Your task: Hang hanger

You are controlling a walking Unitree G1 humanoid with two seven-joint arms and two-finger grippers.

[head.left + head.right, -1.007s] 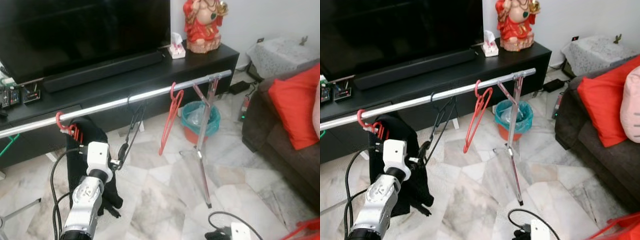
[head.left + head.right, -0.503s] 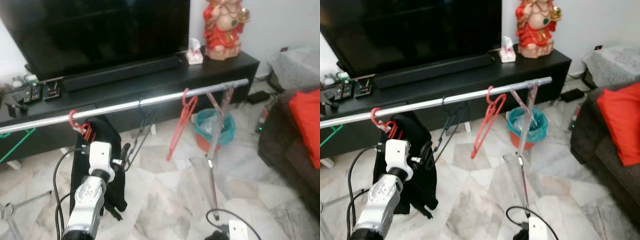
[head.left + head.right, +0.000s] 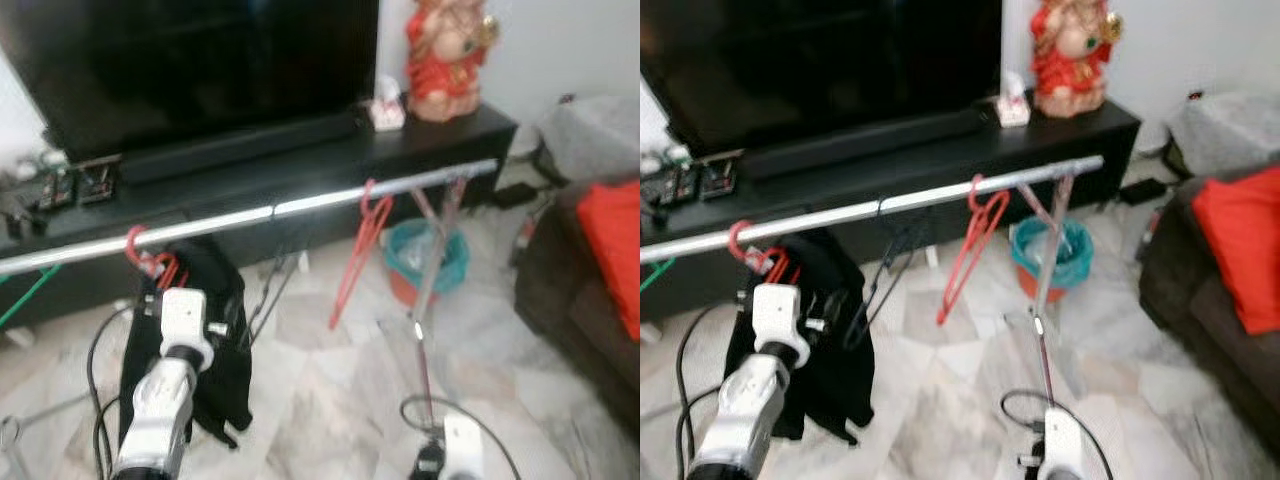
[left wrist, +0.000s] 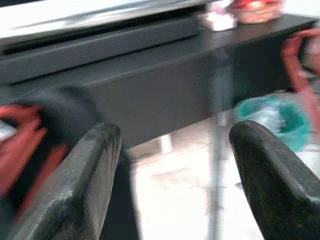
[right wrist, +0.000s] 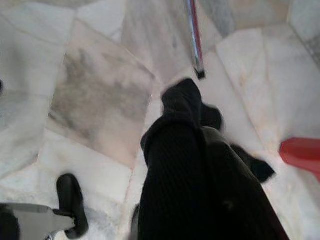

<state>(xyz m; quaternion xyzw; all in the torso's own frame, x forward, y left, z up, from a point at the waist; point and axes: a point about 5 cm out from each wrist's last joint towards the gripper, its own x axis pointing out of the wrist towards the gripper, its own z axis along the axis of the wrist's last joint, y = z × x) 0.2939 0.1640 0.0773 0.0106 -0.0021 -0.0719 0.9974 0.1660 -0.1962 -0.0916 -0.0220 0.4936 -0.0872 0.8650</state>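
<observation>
- Hanger (image 3: 272,290), black, hangs on the rail (image 3: 300,203), just right of the raised left gripper (image 3: 236,328); its long axis runs down toward the floor
- Left wrist: fingers (image 4: 75,185) spread, empty
- Right wrist: right gripper (image 5: 197,165) pressed together over the floor (image 5: 95,95)

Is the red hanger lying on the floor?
No, the red hanger hangs by its hook from the silver rail, well above the floor.

A large dark television (image 3: 190,60) stands on a long black TV cabinet (image 3: 300,165) against the white wall (image 3: 580,40). Pale marble floor (image 3: 330,400) spreads before the cabinet; a dark sofa (image 3: 580,300) sits beside it.
</observation>
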